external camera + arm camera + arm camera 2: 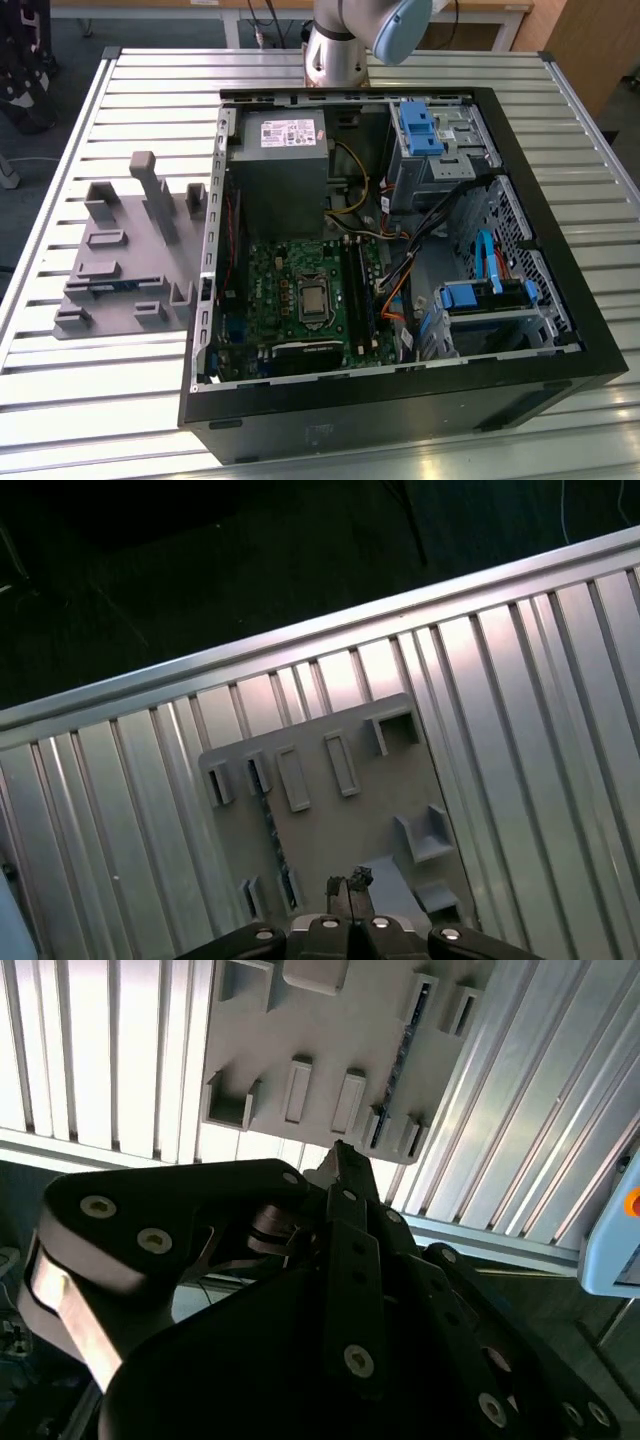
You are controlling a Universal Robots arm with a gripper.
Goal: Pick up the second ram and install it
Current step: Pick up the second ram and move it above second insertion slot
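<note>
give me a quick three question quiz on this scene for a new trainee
1. True or false: the second ram lies in the grey fixture tray, not in the tool.
2. Multiple choice: in the exterior view, where does the tray stand relative to the computer case? A) on the exterior view's left of it B) on the exterior view's right of it C) inside it
3. Short answer: what surface bears both the tray and the case?

Key: 1 true; 2 A; 3 the slatted metal table.
</note>
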